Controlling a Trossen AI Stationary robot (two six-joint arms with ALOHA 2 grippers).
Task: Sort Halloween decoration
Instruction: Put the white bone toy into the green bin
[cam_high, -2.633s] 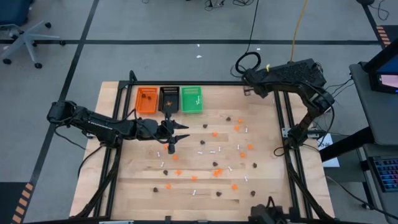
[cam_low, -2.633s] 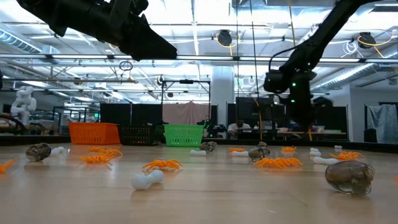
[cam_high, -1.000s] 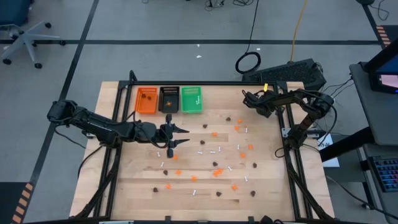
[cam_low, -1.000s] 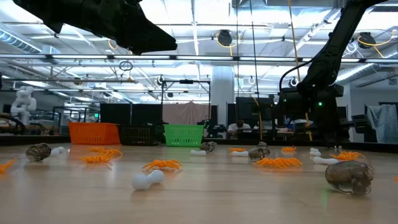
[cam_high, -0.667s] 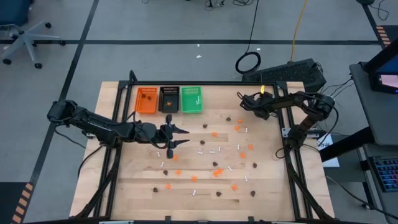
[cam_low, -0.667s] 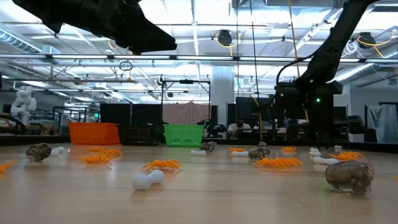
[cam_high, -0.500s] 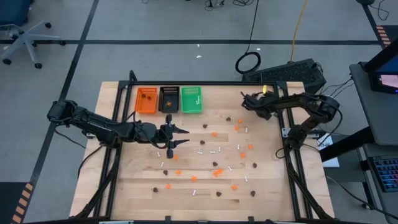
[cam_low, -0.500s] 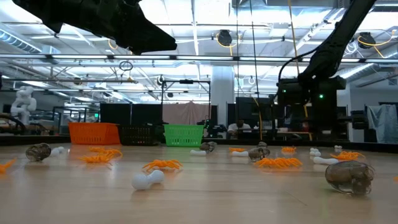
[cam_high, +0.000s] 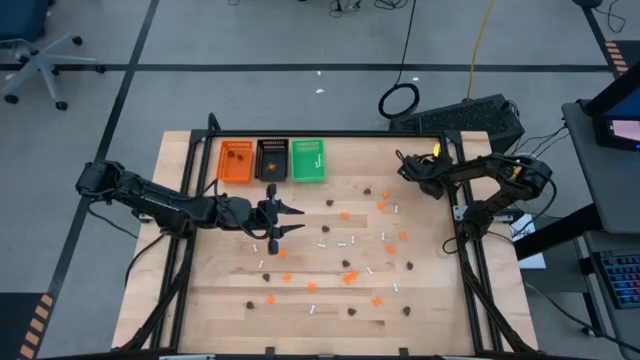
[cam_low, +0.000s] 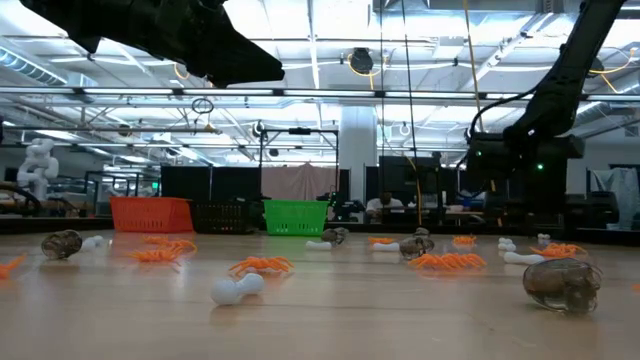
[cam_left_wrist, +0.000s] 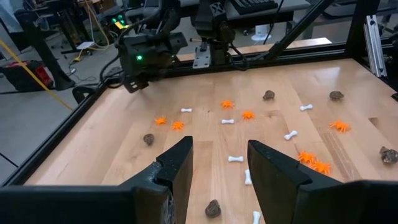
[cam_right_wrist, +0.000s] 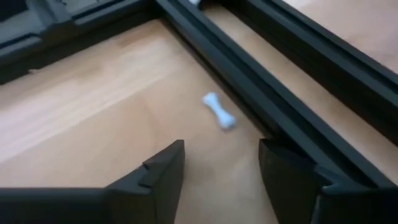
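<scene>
My right gripper (cam_right_wrist: 221, 171) hangs near the tabletop's (cam_high: 220, 290) far right corner, fingers parted and holding nothing. Just ahead of them a white bone (cam_right_wrist: 219, 112) lies flat on the wood, close against the dark frame rail (cam_right_wrist: 249, 81) along the table's edge. My left gripper (cam_high: 288, 218) hovers left of the tabletop's middle, just in front of the trays, also spread and empty.

The rest of the Halloween decoration (cam_high: 350, 255) is scattered from the middle of the tabletop toward its right and near edges: orange spiders (cam_low: 262, 264), dark skulls (cam_low: 560, 282) and more white bones.

These look like light, stiff plastic pieces, unlikely to break, though smooth enough to skid or pop out under a hard squeeze. I would pinch the bone across its thin shaft between the knobbed ends. The spider's legs probably flex, so its body is the better hold. A skull is rounded, so I would close across its widest part.

I think the rail leaves room for one finger behind the bone, but the wrist view is too soft to be sure.
</scene>
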